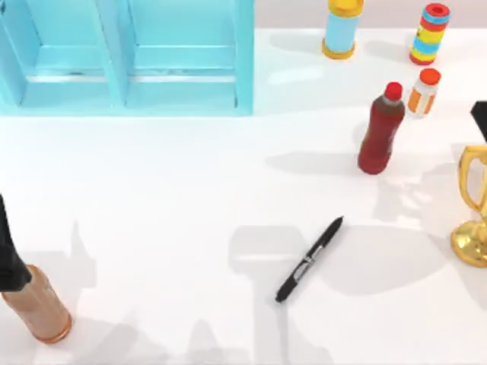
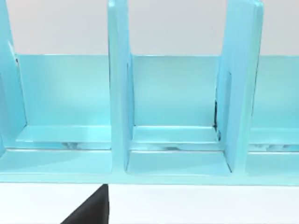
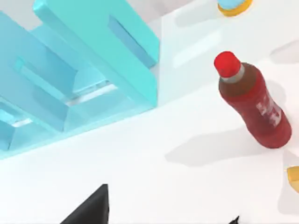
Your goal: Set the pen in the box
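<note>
- On the desk [image 1: 152,198], mid-front, the pen [image 1: 309,259] is lying untouched, well apart from the blue box [image 1: 243,57].
- Both hands are sitting at the edges; their openness I cannot tell.
- Everything is remaining: grasping, carrying, placing.

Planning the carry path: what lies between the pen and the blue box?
Nothing: in the top view, the stretch from the pen up to the blue box is bare white table.
</note>
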You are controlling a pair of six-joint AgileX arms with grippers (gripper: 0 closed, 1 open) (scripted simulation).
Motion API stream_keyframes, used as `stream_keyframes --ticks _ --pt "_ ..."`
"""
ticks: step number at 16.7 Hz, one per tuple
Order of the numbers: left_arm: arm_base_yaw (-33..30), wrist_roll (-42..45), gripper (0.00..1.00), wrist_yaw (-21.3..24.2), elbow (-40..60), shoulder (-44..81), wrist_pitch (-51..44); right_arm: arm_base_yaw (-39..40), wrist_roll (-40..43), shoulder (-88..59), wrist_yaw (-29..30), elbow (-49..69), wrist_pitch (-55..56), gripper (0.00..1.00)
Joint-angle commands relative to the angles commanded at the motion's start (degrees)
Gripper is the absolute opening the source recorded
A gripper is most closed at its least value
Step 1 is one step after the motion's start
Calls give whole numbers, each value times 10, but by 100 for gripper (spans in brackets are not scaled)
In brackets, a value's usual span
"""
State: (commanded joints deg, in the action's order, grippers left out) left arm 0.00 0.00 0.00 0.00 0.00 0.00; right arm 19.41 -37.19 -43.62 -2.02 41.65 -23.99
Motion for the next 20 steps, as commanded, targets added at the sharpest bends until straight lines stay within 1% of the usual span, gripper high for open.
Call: stream_keyframes --ticks 6,10,13,15,20 --pt "0 0 100 0 0 0 0 108 -219 -338 -1 266 -177 100" --pt "0 0 100 0 0 0 0 154 -318 -529 3 379 -277 100" --pt "0 0 100 0 0 0 0 171 -359 -635 7 426 -329 100" --pt "0 0 100 0 0 0 0 174 -372 -678 10 444 -348 100" --pt "0 0 100 0 0 0 0 174 -378 -702 12 454 -358 100"
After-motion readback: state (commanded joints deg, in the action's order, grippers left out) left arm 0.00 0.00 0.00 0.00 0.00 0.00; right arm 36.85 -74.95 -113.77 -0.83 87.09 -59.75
